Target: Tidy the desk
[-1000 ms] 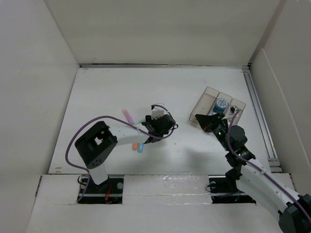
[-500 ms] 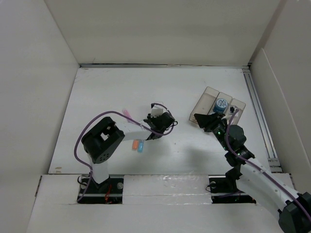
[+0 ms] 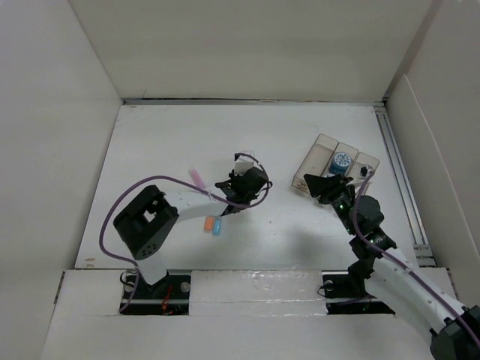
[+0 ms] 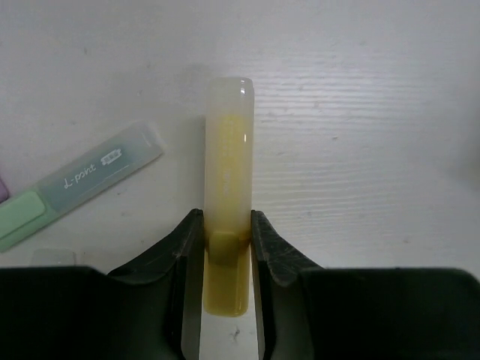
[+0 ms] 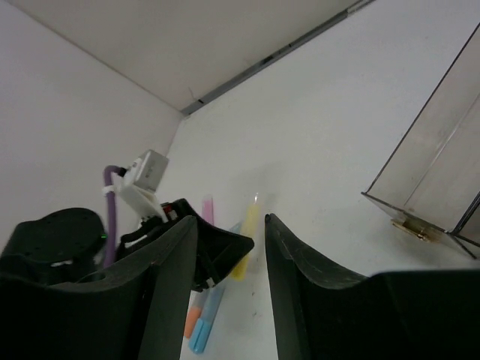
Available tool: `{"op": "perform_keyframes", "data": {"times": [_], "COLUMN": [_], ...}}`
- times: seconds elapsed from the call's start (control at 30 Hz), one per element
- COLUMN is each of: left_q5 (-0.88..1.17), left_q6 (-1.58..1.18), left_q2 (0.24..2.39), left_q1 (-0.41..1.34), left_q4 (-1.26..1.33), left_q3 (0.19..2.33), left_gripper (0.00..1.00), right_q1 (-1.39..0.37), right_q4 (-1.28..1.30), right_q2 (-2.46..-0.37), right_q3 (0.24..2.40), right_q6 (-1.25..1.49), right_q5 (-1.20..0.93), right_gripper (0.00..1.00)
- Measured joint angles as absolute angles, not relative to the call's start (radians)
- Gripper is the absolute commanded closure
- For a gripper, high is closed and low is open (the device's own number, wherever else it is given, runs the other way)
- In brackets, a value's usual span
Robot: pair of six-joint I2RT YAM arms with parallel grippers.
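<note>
On the white desk (image 3: 172,142) my left gripper (image 3: 247,182) is shut on a yellow highlighter (image 4: 227,165), which lies flat between the jaws and points away from the wrist. The same highlighter (image 5: 246,251) shows in the right wrist view, poking out from the left gripper (image 5: 217,251). A green highlighter (image 4: 82,180) lies just left of it. A pink highlighter (image 3: 197,178) lies further left. My right gripper (image 3: 319,184) hangs open with nothing in it at the near corner of the translucent tray (image 3: 319,150).
An orange highlighter (image 3: 208,224) and a blue highlighter (image 3: 217,226) lie side by side near the left arm. A blue round object (image 3: 341,161) sits in the tray's middle compartment. White walls enclose the desk, and a metal rail (image 3: 397,172) runs along its right edge.
My left gripper's jaws have closed on the yellow highlighter. My right gripper's jaws have spread apart beside the tray.
</note>
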State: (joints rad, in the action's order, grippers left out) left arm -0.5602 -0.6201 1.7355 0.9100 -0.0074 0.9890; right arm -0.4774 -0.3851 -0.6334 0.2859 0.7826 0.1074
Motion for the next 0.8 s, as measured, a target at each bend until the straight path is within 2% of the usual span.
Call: {"op": "perform_keyframes", "data": {"times": [0.17,0.33,0.53,0.8], "left_q5": [-0.482,-0.368,-0.224,-0.129], "left_q6": [-0.580,-0.535,-0.494,-0.470], "left_q2": [1.601,1.615,1.836,2.060], "left_q1": [0.910,0.910,0.910,0.910], "left_q4": [0.059,0.157,0.225,0.208], "left_q3": [1.019,1.151,1.404,1.608], "left_gripper": [1.00,1.00,1.00,1.00], "right_q1": [-0.477,-0.477,-0.477,-0.474], "right_q4": [-0.354,-0.332,-0.305,-0.280], "right_q2": [-0.497,-0.373,-0.395,-0.416], "right_q3": [0.268,0.222,0.220,0.220], "right_q6": [0.790,0.804,0.809,0.809], "right_q5": [0.204,0.302,0.340,0.341], "right_gripper": [0.52,0.51,0.52,0.52]}}
